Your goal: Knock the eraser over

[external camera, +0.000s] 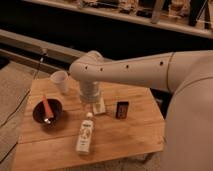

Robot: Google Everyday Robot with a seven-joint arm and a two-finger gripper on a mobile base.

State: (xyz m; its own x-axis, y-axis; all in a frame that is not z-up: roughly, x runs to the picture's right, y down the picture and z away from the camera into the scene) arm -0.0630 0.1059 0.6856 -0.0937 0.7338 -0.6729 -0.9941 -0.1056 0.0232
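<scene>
Eraser [122, 109] first: you see it as a small dark block standing on end on the wooden table [135, 137], right of centre and toward the far edge. Your gripper [90, 104] hangs pointing down from the white arm [130, 72] that reaches in from the right. It sits to the left of the eraser and apart from it. How wide the gripper is set you cannot tell, because the wrist above covers it.

Between the gripper and the eraser lies a pale flat block [101, 106]. It is just beside the gripper and near the eraser's left side, so it lies on the straight line between the two.

Just in front of the gripper a bottle [85, 136] lies on its side, cap end toward the gripper. Further left you have a dark bowl [56, 118] with a red stick [46, 107] leaning in it. Behind the bowl a white cup [60, 81] stands upright near the far left corner. Bowl and cup are both well apart from the eraser.
</scene>
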